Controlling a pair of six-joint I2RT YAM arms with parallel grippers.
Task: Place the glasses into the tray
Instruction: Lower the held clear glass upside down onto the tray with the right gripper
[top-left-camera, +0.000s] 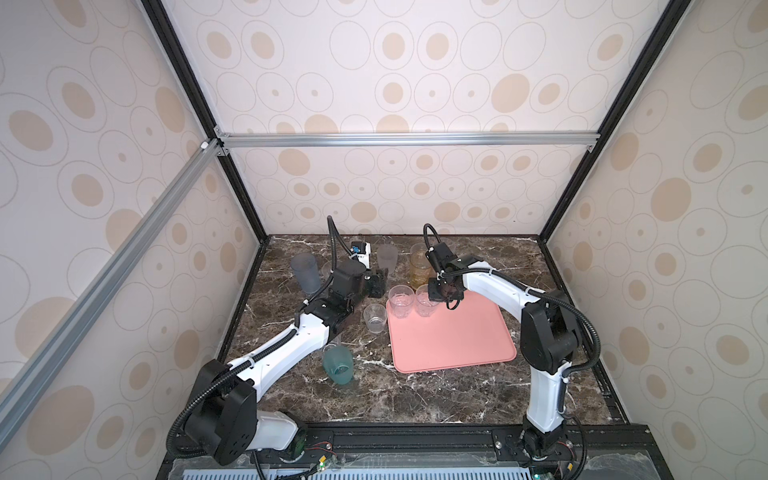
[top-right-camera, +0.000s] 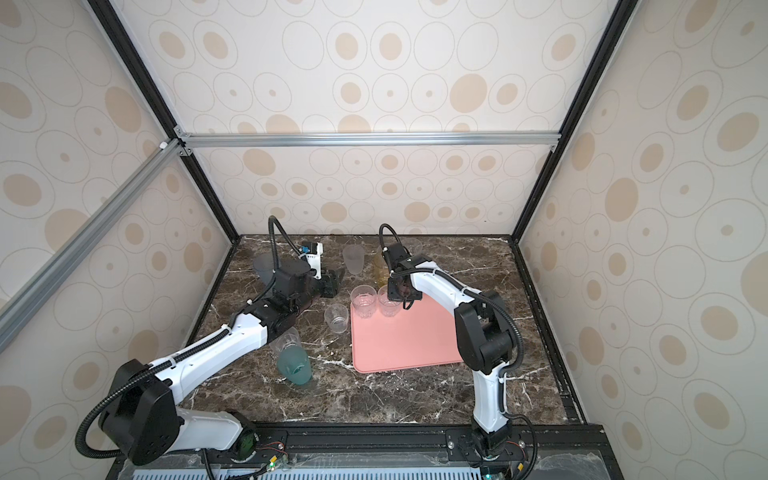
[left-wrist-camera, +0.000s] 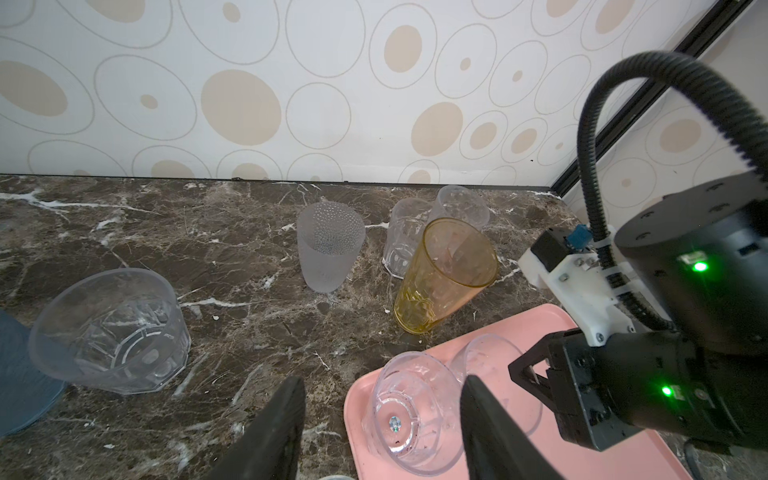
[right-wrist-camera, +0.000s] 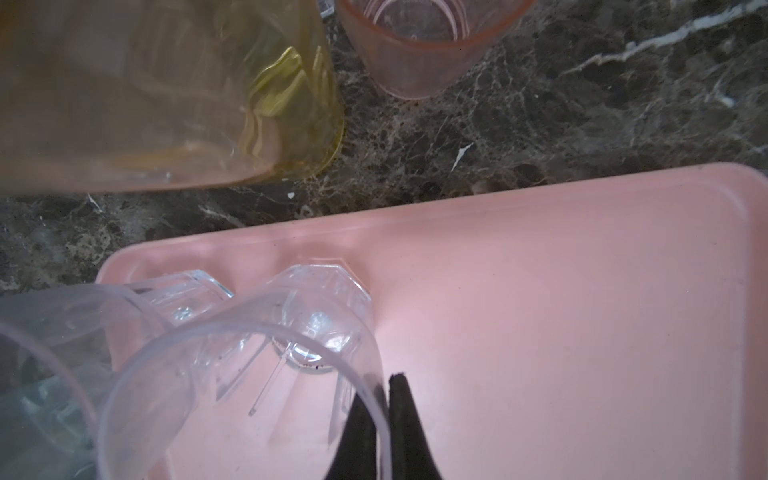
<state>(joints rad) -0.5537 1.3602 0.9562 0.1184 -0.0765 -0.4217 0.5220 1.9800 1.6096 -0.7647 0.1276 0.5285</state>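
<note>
Right wrist view shows the right claw (right-wrist-camera: 384, 380) pinched shut on the rim of a clear glass (right-wrist-camera: 232, 365) at lower left, its base seemingly on the tray (right-wrist-camera: 561, 332), so open fully and lift straight up, sparing the neighbour glass (right-wrist-camera: 178, 295); the left claw (left-wrist-camera: 382, 381) gapes empty.

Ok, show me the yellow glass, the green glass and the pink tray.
yellow glass (left-wrist-camera: 432, 291): left wrist view, on its side wall below the rim.
green glass (top-left-camera: 338, 368): in a top view, on the middle of its body.
tray (top-left-camera: 457, 336): in a top view, on its bare floor.
</note>
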